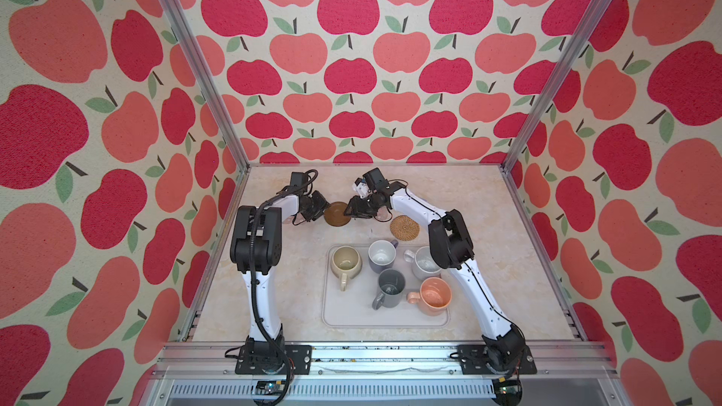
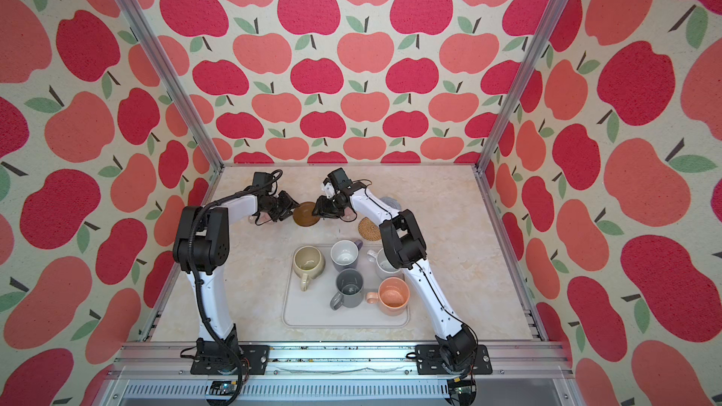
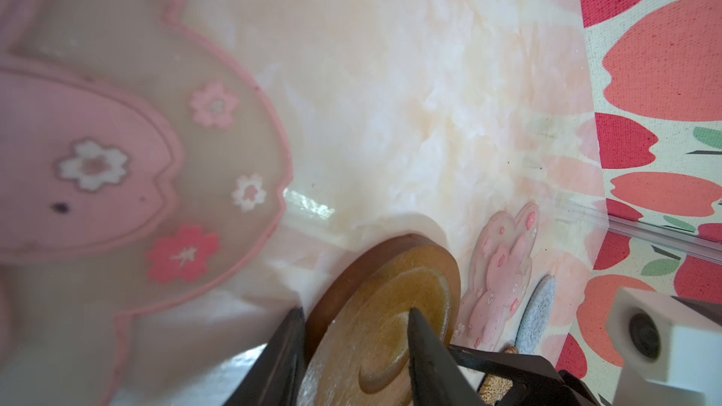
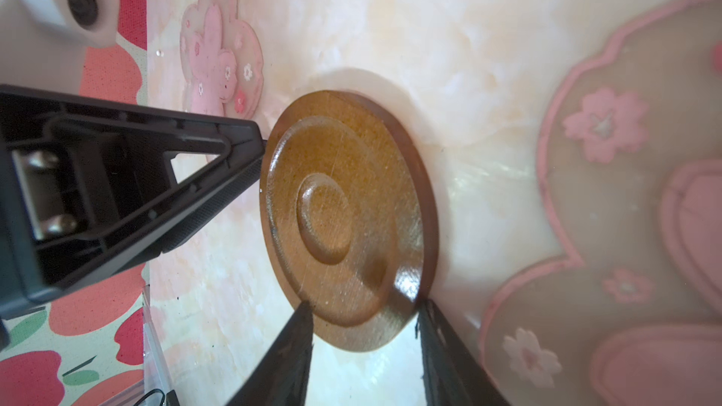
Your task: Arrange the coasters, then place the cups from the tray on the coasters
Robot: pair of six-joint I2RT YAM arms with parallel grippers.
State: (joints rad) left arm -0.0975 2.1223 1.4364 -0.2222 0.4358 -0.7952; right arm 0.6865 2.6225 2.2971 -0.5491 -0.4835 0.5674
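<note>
The dark brown round coaster lies flat on the table, behind the tray. My left gripper is partly open at one edge of it and my right gripper at the opposite edge. On the tray stand the beige cup, lavender cup, white speckled cup, dark grey cup and peach cup. The rattan coaster lies by the right arm. One pink flower coaster lies under the left gripper, another pink flower coaster under the right. The grey knitted coaster is behind the right arm.
Both forearms reach in from the front corners and meet behind the tray. Metal frame posts and apple-patterned walls close in the marble tabletop on three sides.
</note>
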